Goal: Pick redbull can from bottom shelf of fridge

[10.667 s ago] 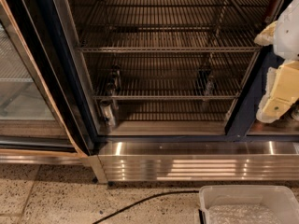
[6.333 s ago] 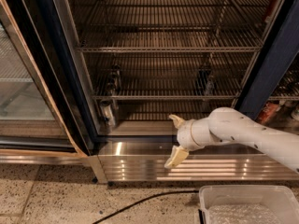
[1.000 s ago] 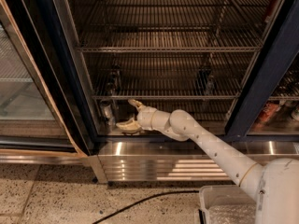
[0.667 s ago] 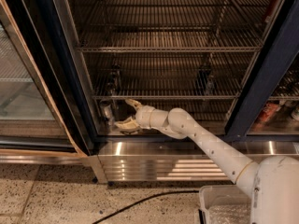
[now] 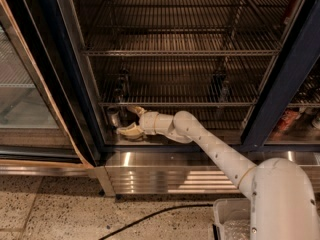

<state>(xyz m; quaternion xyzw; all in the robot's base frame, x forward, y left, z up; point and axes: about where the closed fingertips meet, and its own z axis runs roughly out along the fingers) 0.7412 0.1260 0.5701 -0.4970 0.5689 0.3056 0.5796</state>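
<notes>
The fridge (image 5: 75, 84) stands open, with empty wire racks and a louvred steel base. The redbull can (image 5: 114, 117), slim and silvery-grey, stands upright at the far left of the bottom shelf (image 5: 210, 136), next to the dark door frame. My gripper (image 5: 128, 120) reaches in from the right on its white arm and sits just right of the can at can height. Its two cream fingers are spread, one above and one below, with the can's right side at their opening. The fingers have closed partway, most likely on the can.
Wire racks (image 5: 180, 49) stand above the bottom shelf. A glass door (image 5: 22, 99) stands at the left. A red-orange can (image 5: 286, 121) sits behind the right frame. A black cable (image 5: 150, 216) lies on the speckled floor. A clear bin (image 5: 235, 224) is at the bottom right.
My gripper has moved in from the right side of the fridge to the left end of the bottom shelf and crept closer to the can. The can has not moved.
</notes>
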